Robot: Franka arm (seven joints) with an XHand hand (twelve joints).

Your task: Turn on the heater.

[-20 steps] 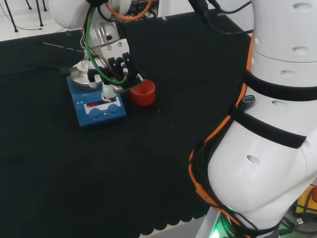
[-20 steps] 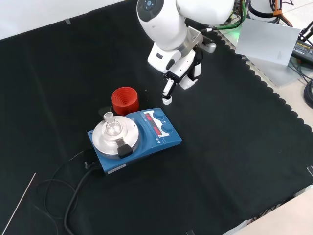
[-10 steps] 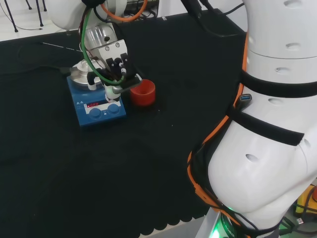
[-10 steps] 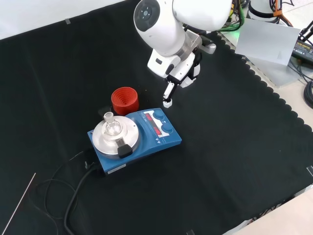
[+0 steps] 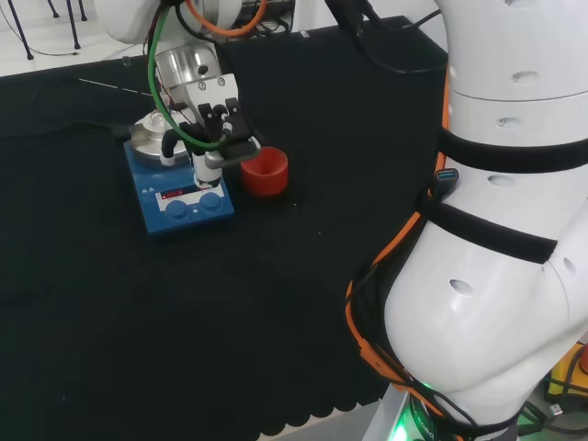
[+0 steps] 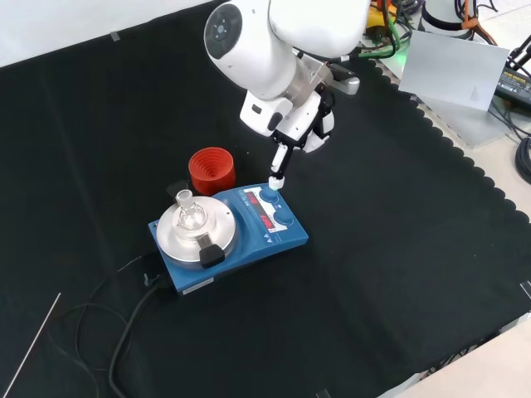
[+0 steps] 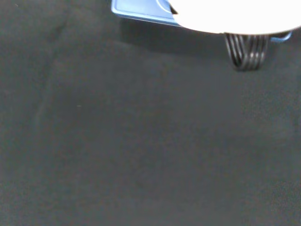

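The heater (image 6: 267,239) is a blue box with a round silver plate (image 6: 176,239), a red display and two blue knobs on its front panel; in the head view the heater (image 5: 186,219) lies at the left. A small glass flask (image 6: 189,211) stands on the plate. My hand (image 6: 305,126) hangs over the heater's panel end. One straight finger (image 6: 277,170) points down, its white tip at the knob (image 6: 270,197) nearer the red ring; contact is unclear. From the head view, the hand (image 5: 217,123) stands above that panel. The heater's blue edge (image 7: 137,9) shows in the wrist view.
A red ribbed ring stand (image 6: 211,170) sits on the cloth beside the heater, close to the hand; in the head view the ring (image 5: 265,172) is right of the heater. A black power cable (image 6: 124,332) trails from the heater. A thin rod (image 6: 29,348) lies at the cloth's edge.
The hand has come down a little over the heater's panel. The pointing finger's tip now stands at a blue knob. The heater and flask have stayed put.
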